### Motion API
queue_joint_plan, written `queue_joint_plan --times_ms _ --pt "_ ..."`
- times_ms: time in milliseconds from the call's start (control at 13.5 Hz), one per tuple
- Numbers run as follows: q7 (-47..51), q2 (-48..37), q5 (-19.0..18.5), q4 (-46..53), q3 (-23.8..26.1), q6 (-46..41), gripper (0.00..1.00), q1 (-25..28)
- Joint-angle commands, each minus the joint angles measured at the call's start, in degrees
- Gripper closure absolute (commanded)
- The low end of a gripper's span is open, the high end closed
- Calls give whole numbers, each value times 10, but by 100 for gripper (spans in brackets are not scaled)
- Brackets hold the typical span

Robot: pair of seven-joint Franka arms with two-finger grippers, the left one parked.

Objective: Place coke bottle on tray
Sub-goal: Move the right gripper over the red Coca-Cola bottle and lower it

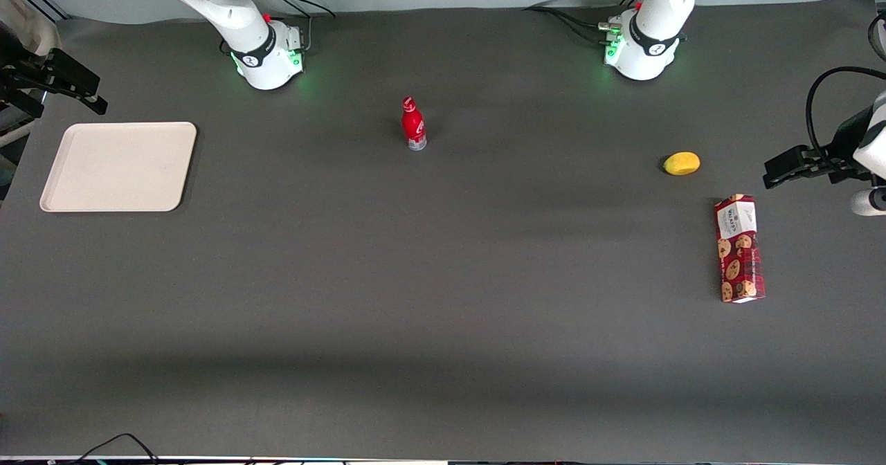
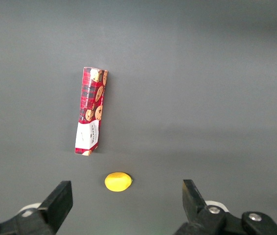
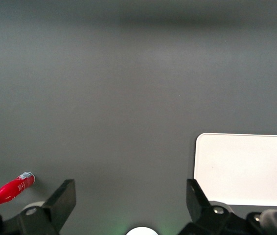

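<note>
End effector [image 3: 131, 196] fingers spread wide, nothing between them, touching nothing; held above table [image 1: 443, 278] at working arm's end, near tray [image 1: 118, 167] edge. Coke bottle [image 1: 413, 124] upright on table, roughly midway between two arm bases, well apart from tray and from end effector. Tray flat on table, nothing on it. Toward parked arm's end: yellow lemon-like fruit [image 1: 682, 163], and red cookie box [image 1: 739, 248] lying flat, nearer front camera than fruit.
</note>
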Motion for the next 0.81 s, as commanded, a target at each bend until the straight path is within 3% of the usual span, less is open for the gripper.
queue_joint_plan --times_ms 0,222,370,444,593,741 --pt "6 3 10 7 -4 -4 0 1" --pt "9 -2 10 6 -3 -10 0 1" --pt "90 -16 36 6 10 -46 0 2" --pt "151 -24 61 10 40 -70 0 9" --pt "262 -35 76 8 132 -96 0 11" --pt "369 -30 126 -1 204 -83 0 11"
